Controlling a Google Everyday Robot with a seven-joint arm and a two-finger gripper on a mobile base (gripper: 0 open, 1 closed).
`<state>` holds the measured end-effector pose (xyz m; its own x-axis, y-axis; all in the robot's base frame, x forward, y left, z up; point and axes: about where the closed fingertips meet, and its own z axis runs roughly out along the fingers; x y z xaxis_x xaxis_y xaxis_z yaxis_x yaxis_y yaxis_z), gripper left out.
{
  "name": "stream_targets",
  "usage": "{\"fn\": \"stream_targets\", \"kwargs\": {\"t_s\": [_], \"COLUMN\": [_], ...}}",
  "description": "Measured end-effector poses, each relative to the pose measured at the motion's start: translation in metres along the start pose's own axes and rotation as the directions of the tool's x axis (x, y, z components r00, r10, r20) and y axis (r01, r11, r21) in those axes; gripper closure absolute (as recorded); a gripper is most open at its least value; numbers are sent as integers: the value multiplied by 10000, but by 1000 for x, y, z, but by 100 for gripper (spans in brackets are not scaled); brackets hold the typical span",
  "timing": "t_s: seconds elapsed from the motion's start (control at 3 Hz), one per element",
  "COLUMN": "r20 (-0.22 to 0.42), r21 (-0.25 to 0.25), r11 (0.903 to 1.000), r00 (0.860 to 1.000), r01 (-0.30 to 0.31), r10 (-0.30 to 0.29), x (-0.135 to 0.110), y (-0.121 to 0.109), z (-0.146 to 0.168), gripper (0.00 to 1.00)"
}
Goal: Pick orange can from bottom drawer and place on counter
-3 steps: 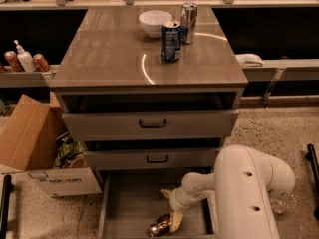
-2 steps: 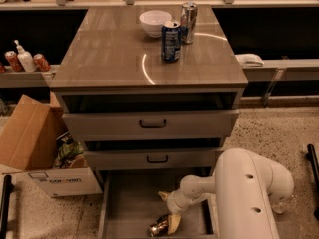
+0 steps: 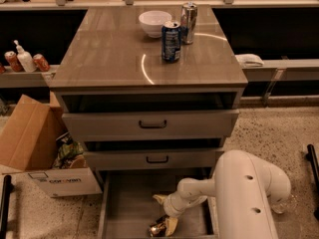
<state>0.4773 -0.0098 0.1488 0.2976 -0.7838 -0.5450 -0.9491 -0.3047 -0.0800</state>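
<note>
The orange can [image 3: 157, 228] lies on its side on the grey floor of the open bottom drawer [image 3: 127, 208], near its front middle. My gripper [image 3: 164, 214] reaches down into that drawer from the white arm at the right. One pale finger [image 3: 171, 226] rests against the can's right side, the other finger [image 3: 160, 199] stands apart behind it, so the gripper is open around the can. The counter [image 3: 109, 54] is the glossy grey-brown top of the cabinet above.
On the counter stand a white bowl [image 3: 154, 23], a dark blue can [image 3: 171, 41] and a taller silver can [image 3: 188, 16]. The two upper drawers are partly open. A cardboard box [image 3: 35, 148] sits at left on the floor. Red cans [image 3: 41, 62] stand on the left shelf.
My gripper has shifted slightly left and down toward the can inside the bottom drawer. The can has stayed where it was.
</note>
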Motion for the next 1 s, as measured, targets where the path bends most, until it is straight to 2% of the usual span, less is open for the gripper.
{"fn": "stream_targets", "kwargs": {"t_s": [0.33,1.0], "r20": [132,336], "r21": [-129,-429], "r11": [9998,9990], "r00": [9998,9994], "r01": [137,104], "r10": [-135,-90], "x": [-5,-5], "y": [2,6], "z": [10,28], "gripper": [15,61]}}
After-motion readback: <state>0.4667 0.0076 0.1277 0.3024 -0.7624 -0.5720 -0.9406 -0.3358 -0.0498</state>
